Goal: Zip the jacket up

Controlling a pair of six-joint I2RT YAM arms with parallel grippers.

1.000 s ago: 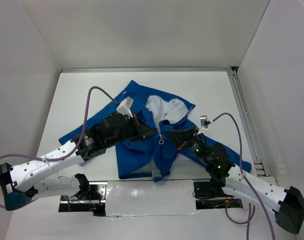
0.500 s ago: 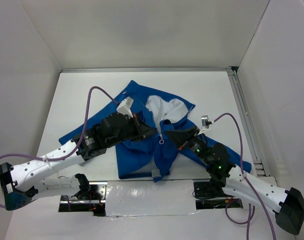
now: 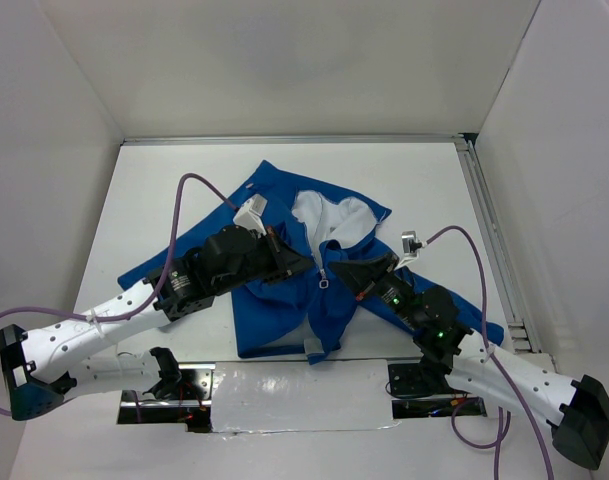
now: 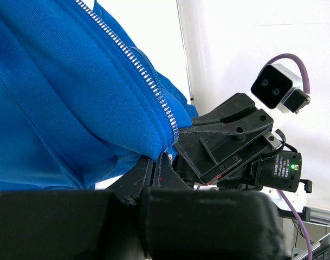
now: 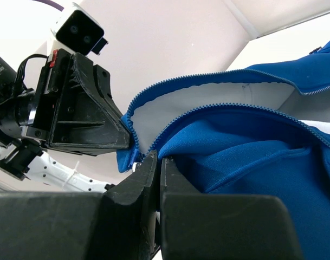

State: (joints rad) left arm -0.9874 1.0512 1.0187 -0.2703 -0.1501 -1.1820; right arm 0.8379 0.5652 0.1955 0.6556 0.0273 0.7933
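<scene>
The royal-blue jacket lies crumpled in the middle of the white table, its white lining showing at the collar. The front zipper runs down its middle, with a small pull hanging there. My left gripper is shut on the jacket's left zipper edge; the left wrist view shows the jaws pinching blue fabric beside the light zipper teeth. My right gripper faces it, a few centimetres away, and is shut on the right zipper edge. The jacket fabric is lifted between the two grippers.
A metal rail runs along the table's right edge. White walls enclose the table on three sides. A shiny plate lies between the arm bases at the near edge. Purple cables loop over both arms.
</scene>
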